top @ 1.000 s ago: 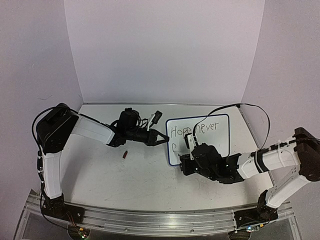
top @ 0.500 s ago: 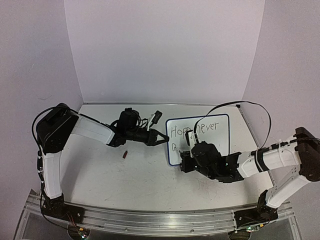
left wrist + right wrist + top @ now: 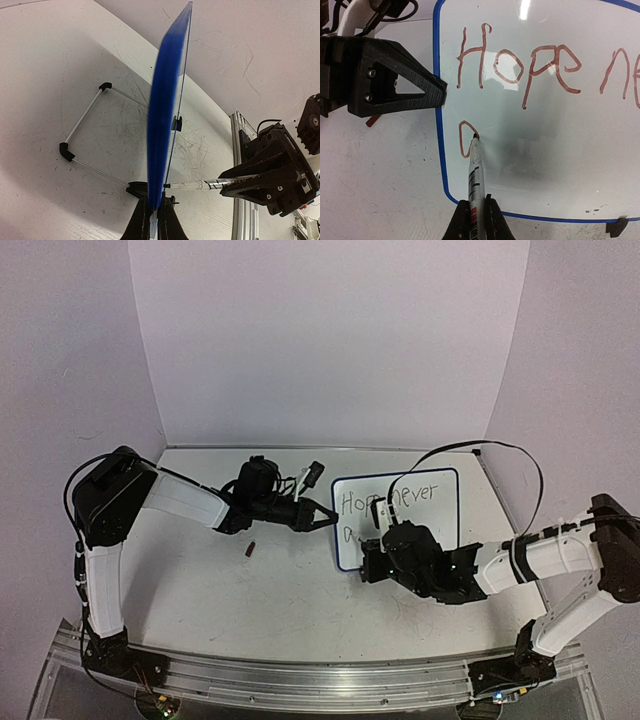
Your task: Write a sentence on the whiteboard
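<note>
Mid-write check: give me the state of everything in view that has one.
whiteboard: propped on its stand, left edge clamped.
sentence: "Hope never" written; second line barely begun.
marker: uncapped, tip on the whiteboard.
left gripper: shut on the whiteboard edge.
right gripper: shut on the marker.
small dark-red piece: lying loose on the table.

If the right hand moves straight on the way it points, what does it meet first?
The whiteboard: the right hand holds a marker whose tip seems already on it.

Whiteboard (image 3: 545, 165): handwritten reddish-brown words (image 3: 520, 67), top line reads "Hope never"; single loop stroke beneath, no letter legible. Marker (image 3: 476, 175) barrel: print, illegible.
</note>
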`<action>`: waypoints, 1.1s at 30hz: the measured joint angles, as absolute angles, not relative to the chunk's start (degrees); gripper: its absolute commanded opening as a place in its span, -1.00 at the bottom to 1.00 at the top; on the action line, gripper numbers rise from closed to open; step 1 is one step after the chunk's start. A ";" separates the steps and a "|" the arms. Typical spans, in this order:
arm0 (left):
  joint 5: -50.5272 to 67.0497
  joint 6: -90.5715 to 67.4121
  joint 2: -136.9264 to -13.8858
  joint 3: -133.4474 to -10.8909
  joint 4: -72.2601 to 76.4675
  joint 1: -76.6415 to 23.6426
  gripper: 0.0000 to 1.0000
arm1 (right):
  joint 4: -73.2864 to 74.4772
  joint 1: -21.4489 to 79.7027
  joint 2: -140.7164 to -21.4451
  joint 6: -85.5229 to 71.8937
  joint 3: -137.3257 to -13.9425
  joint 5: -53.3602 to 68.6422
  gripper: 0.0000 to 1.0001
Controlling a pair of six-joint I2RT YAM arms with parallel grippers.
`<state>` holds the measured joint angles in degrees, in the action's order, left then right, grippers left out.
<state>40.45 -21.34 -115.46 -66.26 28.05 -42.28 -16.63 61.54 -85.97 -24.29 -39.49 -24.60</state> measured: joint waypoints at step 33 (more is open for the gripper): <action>40.47 -21.22 -115.46 -66.26 28.05 -42.28 -1.00 | -16.32 62.98 -85.97 -29.44 -35.12 -21.74 -1.00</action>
